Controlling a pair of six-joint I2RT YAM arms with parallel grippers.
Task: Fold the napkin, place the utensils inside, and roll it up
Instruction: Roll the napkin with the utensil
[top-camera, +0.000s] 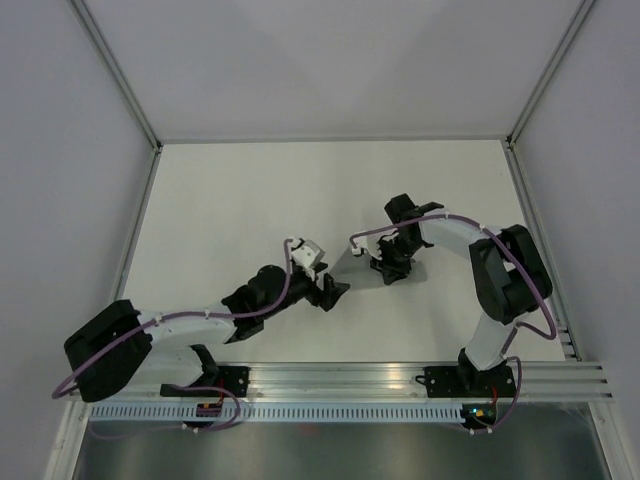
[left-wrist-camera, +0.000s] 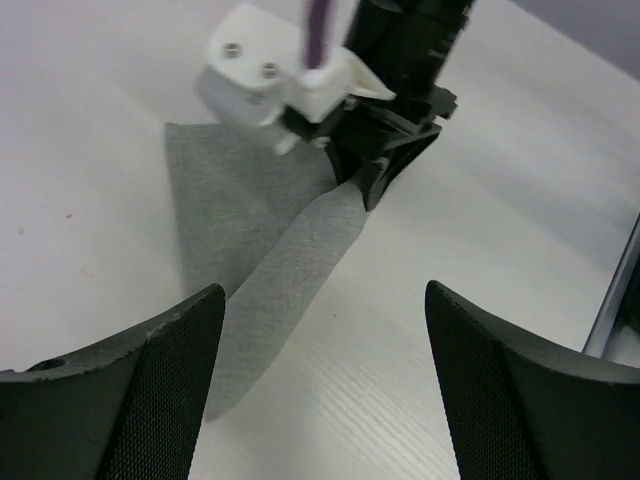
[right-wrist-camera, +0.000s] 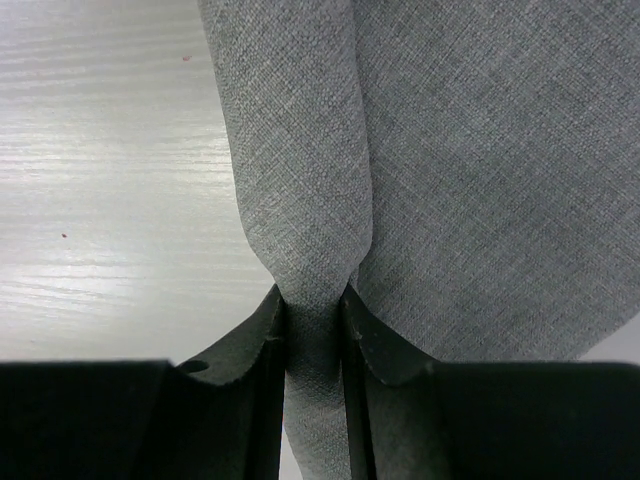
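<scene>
Napkin (right-wrist-camera: 450, 150): one, grey, frame centre. Arms: two, left arm (top-camera: 190, 320) lower left, right arm (top-camera: 500, 275) right. Grippers: two, left gripper (top-camera: 335, 291), right gripper (top-camera: 385, 270). Table (top-camera: 250, 190): one.

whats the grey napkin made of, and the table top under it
The napkin looks like woven cloth, matte grey: a fine crisscross weave shows and it folds softly. The table seems white laminate or painted wood, faintly glossy: fine grain lines with light glare, though which is unclear.
</scene>
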